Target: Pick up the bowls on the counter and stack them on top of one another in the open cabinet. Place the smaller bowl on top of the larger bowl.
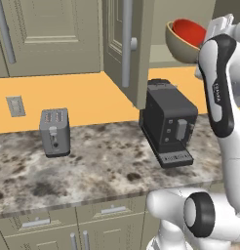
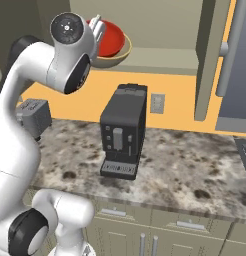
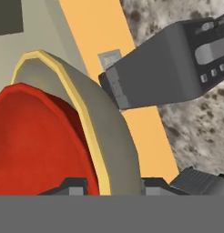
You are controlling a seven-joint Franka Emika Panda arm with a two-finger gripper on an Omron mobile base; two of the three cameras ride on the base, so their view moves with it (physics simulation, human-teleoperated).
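Observation:
The red bowl lies tilted inside the tan bowl, held in the air in front of the open cabinet. My gripper is at the bowls' near rim and is closed on their walls. One fingertip sits inside the red bowl, the other outside the tan wall, so both walls stand between them. In the left base view the forearm hides the fingers. The counter carries no bowl.
The cabinet door hangs open beside the shelf, with its long bar handle. A black coffee machine stands right below the bowls. A grey toaster sits further left. Drawer units run under the counter.

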